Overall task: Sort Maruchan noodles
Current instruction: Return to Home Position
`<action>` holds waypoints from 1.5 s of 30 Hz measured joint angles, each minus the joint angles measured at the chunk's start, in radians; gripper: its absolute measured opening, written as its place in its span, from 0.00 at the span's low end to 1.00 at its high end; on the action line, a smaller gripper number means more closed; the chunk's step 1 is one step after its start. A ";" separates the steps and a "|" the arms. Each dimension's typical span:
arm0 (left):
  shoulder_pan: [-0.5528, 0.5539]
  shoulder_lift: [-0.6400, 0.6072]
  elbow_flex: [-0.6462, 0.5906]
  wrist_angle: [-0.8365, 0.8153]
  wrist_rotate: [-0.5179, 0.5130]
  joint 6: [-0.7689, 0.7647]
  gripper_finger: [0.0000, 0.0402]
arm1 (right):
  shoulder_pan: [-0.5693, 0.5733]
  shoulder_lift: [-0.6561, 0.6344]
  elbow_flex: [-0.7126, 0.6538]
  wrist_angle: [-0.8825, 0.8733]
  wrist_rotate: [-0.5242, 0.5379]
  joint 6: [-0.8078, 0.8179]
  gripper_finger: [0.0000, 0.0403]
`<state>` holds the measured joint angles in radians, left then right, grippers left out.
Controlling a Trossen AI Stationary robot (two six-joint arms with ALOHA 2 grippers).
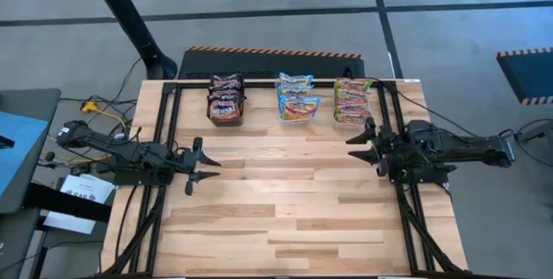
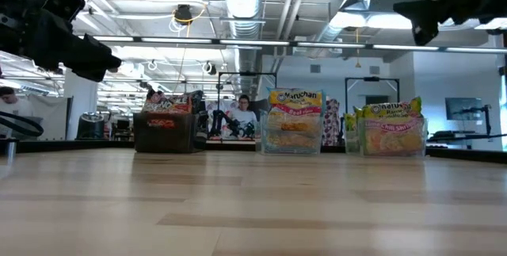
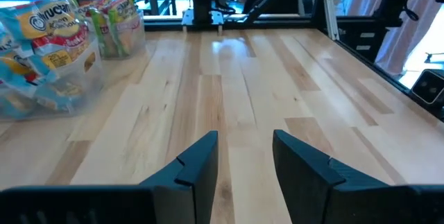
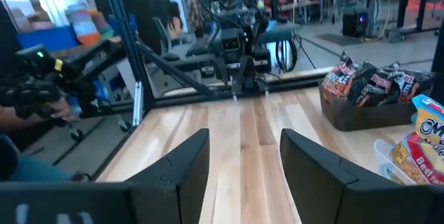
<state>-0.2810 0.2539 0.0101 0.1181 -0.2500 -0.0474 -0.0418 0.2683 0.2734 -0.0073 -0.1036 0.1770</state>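
High view gives the layout: three containers in a row along the tabletop's [image 1: 285, 210] far edge. The black box [image 1: 226, 118] holds dark packets [image 1: 225, 98] left of centre, the middle bin [image 1: 299, 117] holds blue packets [image 1: 296, 95], and the right bin [image 1: 350, 122] holds green packets [image 1: 352, 96] toward the far right corner. Every packet in view sits in a container. The low view shows that the packets stand upright, tops above the rims, "Maruchan" readable on the blue and green ones. It also shows people in the room behind. The arms there are just dark shapes in the upper corners, fingers visible. The wrist views show them closer. Left gripper [image 3: 244, 139] is near the left edge at mid-depth, jaws parted with a moderate gap, nothing between them, bare wood beyond. Right gripper [image 4: 244, 135] is near the right edge, just in front of the right bin, jaws likewise parted and empty. Neither touches any packet or container.
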 joint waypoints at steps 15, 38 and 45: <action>0.000 0.001 -0.002 -0.022 -0.044 0.024 0.31 | 0.000 -0.217 -0.249 0.193 0.007 0.070 0.50; 0.000 0.001 -0.003 -0.037 -0.132 0.137 0.31 | 0.000 -0.223 -0.266 0.030 0.088 0.171 0.50; 0.000 0.001 -0.003 -0.037 -0.131 0.135 0.31 | 0.000 -0.223 -0.266 0.026 0.088 0.173 0.50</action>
<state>-0.2806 0.2546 0.0071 0.0806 -0.3813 0.0872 -0.0418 0.0456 0.0071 0.0190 -0.0160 0.3498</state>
